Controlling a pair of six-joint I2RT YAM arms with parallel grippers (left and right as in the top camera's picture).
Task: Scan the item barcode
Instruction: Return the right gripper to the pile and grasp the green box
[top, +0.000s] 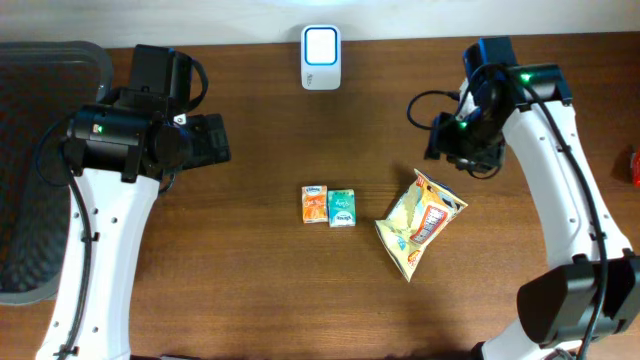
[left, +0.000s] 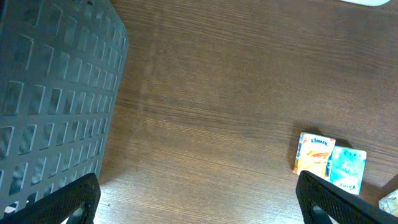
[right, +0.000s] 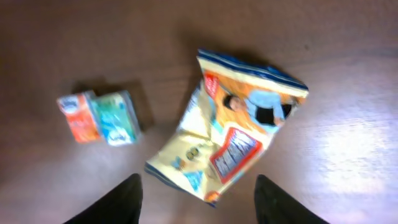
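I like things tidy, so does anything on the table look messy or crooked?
Only the bag: it lies crumpled and slanted on the table, while the orange pack and green pack sit neatly side by side. Nothing looks spilled.

Right wrist view, blurred: print on snack bag (right: 239, 134), above and between the right fingers (right: 121, 202), unreadable; barcode cannot be told. Small packets (right: 99, 118), above the finger at the view's left: labels illegible. Fingers cut by bottom edge. Left wrist view: left fingers (left: 62, 202) cut likewise; basket (left: 56, 93) above them cropped left and top.
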